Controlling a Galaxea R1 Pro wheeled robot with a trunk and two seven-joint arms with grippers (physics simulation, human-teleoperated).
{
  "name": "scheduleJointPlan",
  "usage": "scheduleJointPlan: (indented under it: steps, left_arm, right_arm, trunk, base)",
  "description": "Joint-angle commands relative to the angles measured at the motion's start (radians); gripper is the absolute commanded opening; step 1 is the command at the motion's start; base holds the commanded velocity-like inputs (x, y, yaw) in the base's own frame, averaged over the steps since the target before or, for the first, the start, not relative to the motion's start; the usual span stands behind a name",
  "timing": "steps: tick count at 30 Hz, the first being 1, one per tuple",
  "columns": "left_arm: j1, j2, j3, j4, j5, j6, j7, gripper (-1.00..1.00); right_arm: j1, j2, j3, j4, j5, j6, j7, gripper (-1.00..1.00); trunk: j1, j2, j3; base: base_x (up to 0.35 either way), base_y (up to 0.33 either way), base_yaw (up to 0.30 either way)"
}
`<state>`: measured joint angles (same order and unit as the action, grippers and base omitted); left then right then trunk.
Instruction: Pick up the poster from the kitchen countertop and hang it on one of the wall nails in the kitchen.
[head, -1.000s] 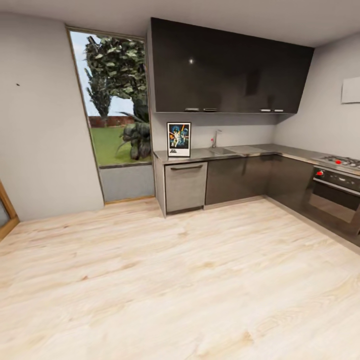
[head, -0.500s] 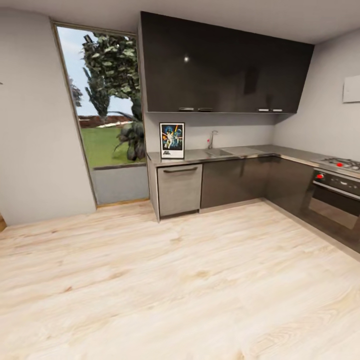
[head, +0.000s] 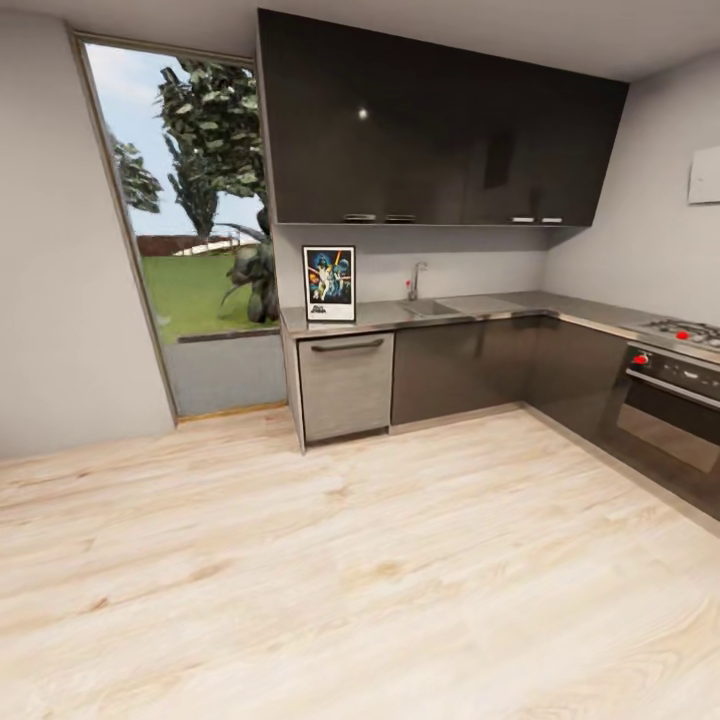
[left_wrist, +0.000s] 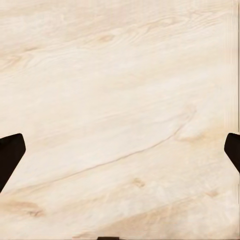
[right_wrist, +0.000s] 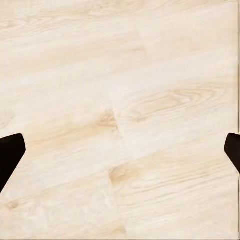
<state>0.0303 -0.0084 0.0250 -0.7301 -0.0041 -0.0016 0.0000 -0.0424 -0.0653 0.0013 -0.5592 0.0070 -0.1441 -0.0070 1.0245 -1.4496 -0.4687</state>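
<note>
Fingers of left gripper (left_wrist: 120, 150) and right gripper (right_wrist: 120, 150) spread wide, empty, over wood floor (head: 360, 580). Poster (head: 329, 284) upright on kitchen countertop (head: 480, 308), frame centre-left. Approach step; next: close in.

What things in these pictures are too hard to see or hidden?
- Poster, head view: its artwork is too small and blurred to make out.
- Sink beside the tap, head view: seen from a low angle, so its inside is hidden.
- Oven, head view: cut off by the right edge.
- Left pincer and right pincer, wrist views: just dark fingertips at the edges, above wooden floor.
</note>
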Motion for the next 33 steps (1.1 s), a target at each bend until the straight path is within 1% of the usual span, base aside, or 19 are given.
scheduleJointPlan:
  steps: [1, 33]
  left_arm:
    - [0.000, -0.001, 0.003, -0.002, 0.000, 0.000, 0.000, 1.00]
    - [0.000, -0.001, 0.003, -0.002, 0.000, 0.000, 0.000, 1.00]
  right_arm:
    - [-0.001, 0.000, 0.000, 0.001, 0.001, -0.003, -0.001, 1.00]
    - [-0.001, 0.000, 0.000, 0.001, 0.001, -0.003, -0.001, 1.00]
  trunk:
    - [0.000, 0.000, -0.001]
    - [0.000, 0.000, -0.001]
  base:
    - [0.274, -0.226, 0.000]
    - [0.274, -0.226, 0.000]
